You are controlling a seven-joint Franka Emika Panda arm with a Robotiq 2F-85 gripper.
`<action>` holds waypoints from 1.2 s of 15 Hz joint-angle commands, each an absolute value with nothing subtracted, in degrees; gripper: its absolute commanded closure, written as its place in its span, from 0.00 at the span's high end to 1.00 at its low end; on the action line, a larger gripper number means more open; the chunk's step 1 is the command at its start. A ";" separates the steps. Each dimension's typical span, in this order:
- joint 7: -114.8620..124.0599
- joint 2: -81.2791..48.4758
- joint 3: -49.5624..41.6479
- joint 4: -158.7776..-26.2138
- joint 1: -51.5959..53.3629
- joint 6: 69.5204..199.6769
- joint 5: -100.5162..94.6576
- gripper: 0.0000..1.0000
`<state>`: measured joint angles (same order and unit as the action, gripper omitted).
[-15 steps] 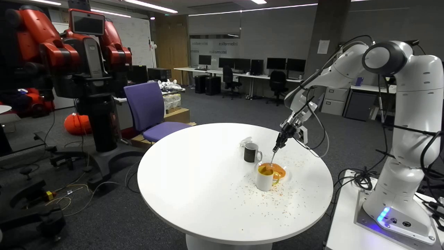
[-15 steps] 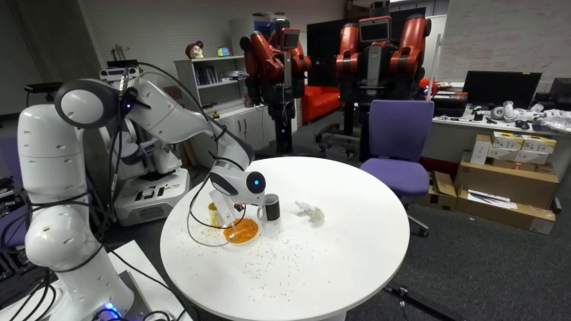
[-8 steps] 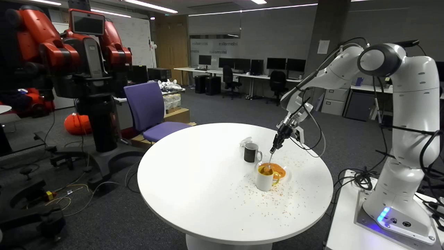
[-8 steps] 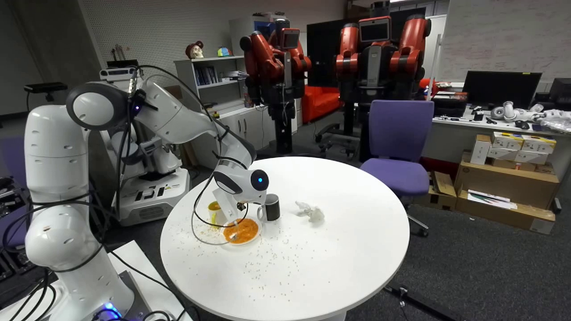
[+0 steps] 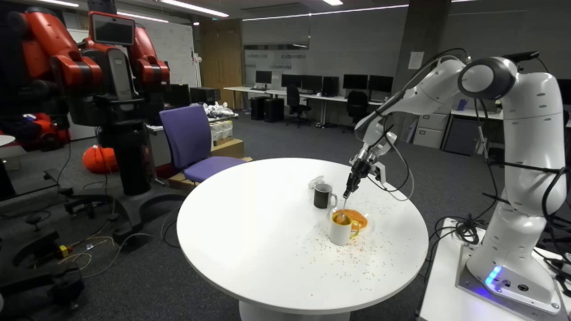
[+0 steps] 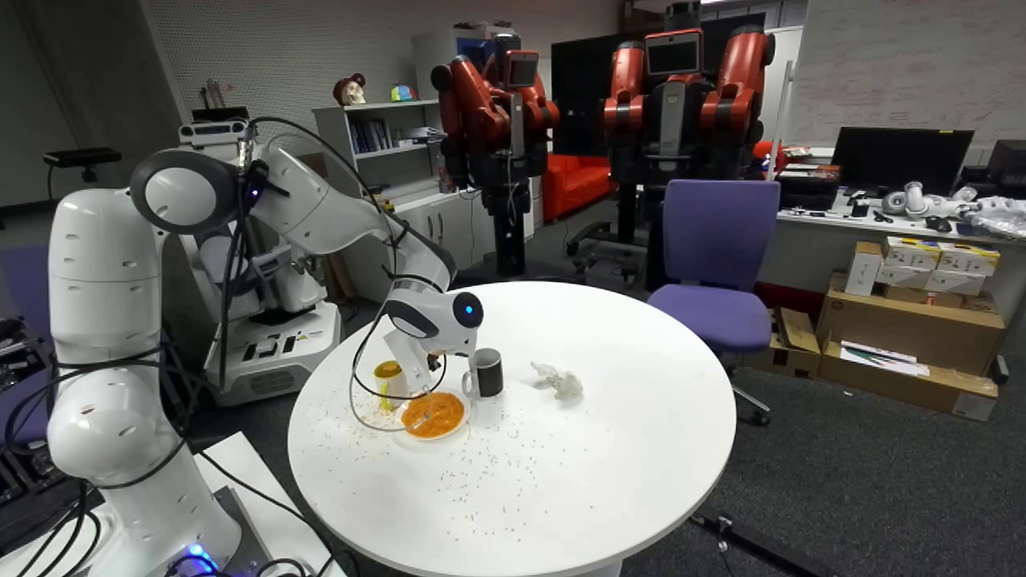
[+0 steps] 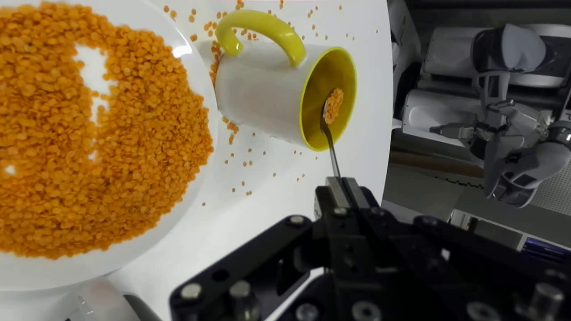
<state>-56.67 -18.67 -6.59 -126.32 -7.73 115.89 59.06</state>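
Snugly, the gripper (image 7: pixel 342 182) pinches the handle of a spoon (image 7: pixel 330 141), whose bowl carries orange lentils (image 7: pixel 334 105) and, in the wrist view, overlaps the mouth of an upright yellow-lined mug (image 7: pixel 267 93). That mug has a lentil-covered plate (image 7: pixel 26 273) just beside it, a black-and-grey mug (image 5: pixel 320 199) near it and, well apart from it, a purple chair (image 5: pixel 186 136).

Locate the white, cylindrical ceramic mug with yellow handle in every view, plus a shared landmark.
In an exterior view: mug, right of centre, lower half.
In an exterior view: mug, left of centre, lower half.
Wrist view: mug, upper half, about centred.
Shared landmark: round white plate of orange lentils, beside the mug.
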 commanded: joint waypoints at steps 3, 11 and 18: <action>-54.52 -17.49 -5.81 -126.42 -6.86 117.79 54.90 0.01; -54.88 -15.81 -4.30 -126.69 -6.24 120.83 53.87 0.01; -55.66 -13.91 -2.98 -127.51 -5.19 122.49 51.16 0.01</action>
<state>-56.62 -16.60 -3.36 -126.12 -5.96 120.17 53.80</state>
